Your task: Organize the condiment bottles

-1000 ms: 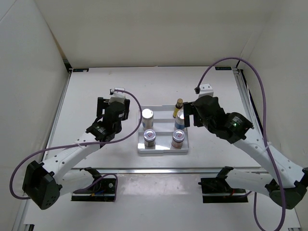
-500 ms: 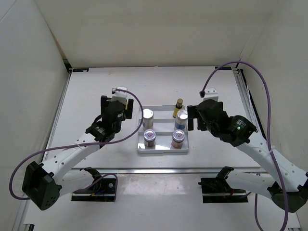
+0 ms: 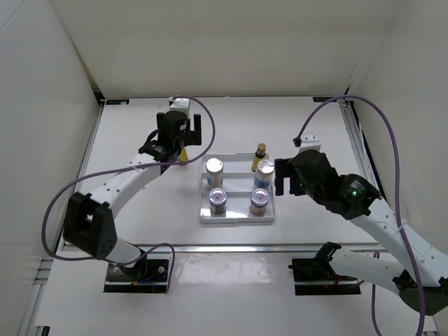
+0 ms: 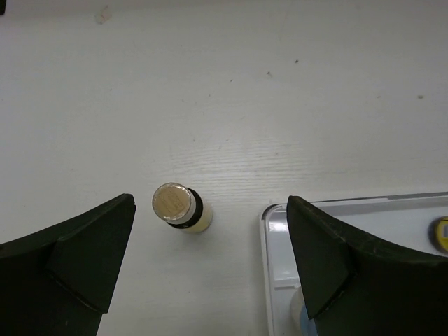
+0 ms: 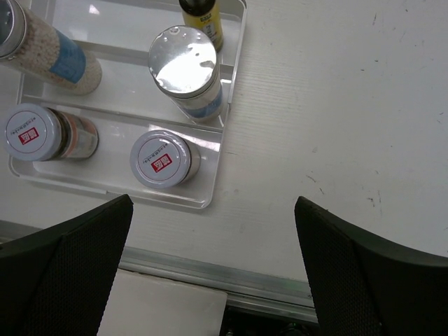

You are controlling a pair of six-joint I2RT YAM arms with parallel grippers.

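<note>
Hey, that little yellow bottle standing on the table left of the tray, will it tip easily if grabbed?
Probably tippy: the yellow bottle is slim and stands upright on a narrow base. Knocked over, its round body would likely roll. It looks small, so it is probably light.

The light is bright and white all over. Shadows are soft and pale. In the right wrist view a silver lid (image 5: 183, 61) shines with glare. The dark fingers (image 4: 73, 259) close to each wrist camera look a bit blurry. The table (image 4: 231, 91) looks sharp.
</note>
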